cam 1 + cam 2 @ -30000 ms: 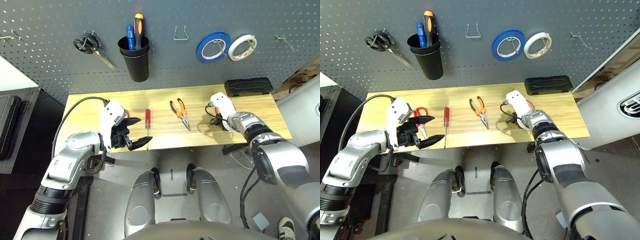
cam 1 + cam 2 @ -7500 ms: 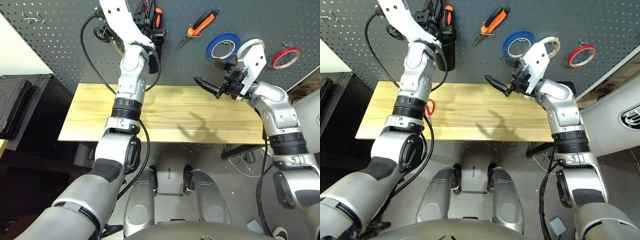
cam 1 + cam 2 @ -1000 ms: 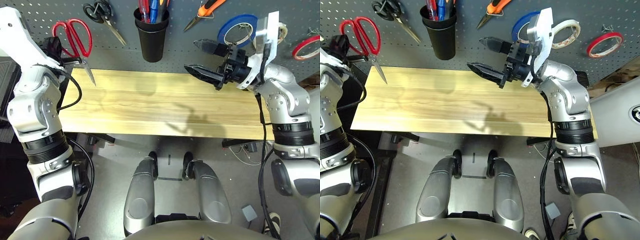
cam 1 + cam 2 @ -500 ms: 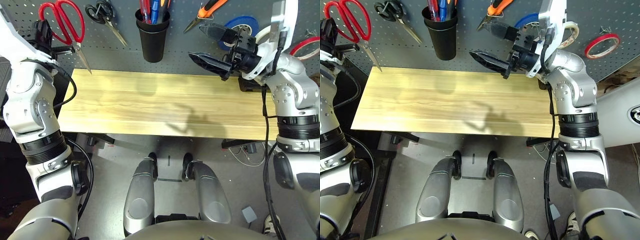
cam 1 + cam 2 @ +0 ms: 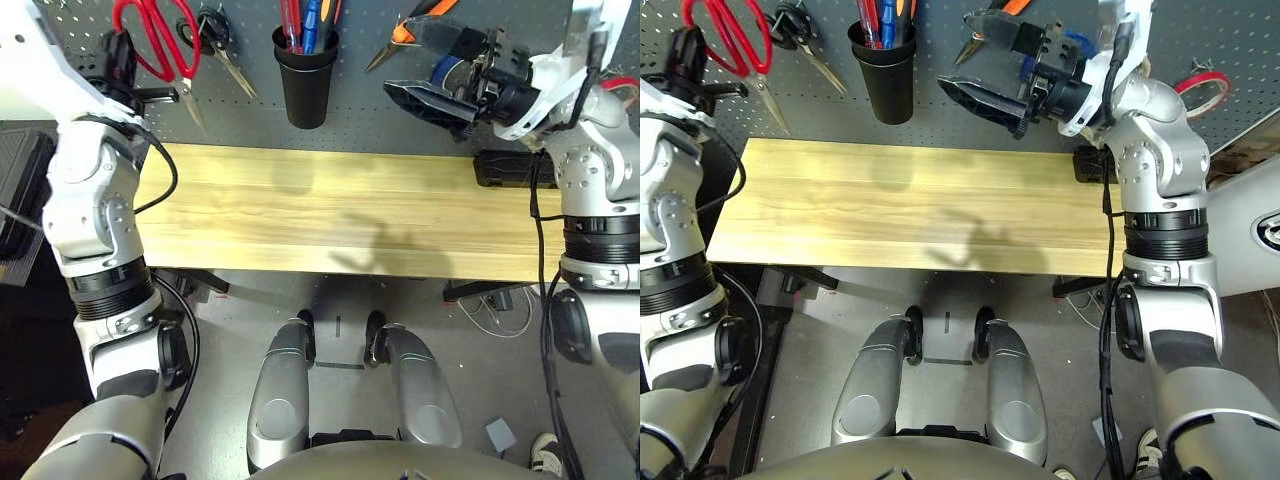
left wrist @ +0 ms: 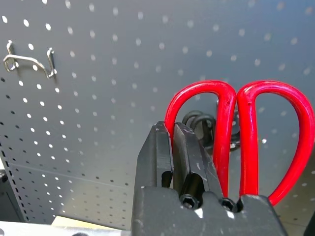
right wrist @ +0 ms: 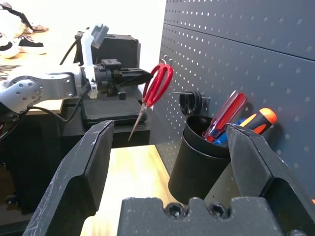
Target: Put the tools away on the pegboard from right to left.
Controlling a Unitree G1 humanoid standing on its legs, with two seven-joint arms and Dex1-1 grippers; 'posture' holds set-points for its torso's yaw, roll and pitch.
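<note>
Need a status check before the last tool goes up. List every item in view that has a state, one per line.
red-handled scissors: held in the left gripper, blades closed, off its hook, near the pegboard
left gripper: jaws shut on the scissors' handle
right gripper: jaws open, empty
black cup: upright, holding screwdrivers
pliers: hanging on the pegboard
black-handled scissors: hanging, closed
empty hook: free

- No text, label, brand, number or sign can be read on anything in view
</note>
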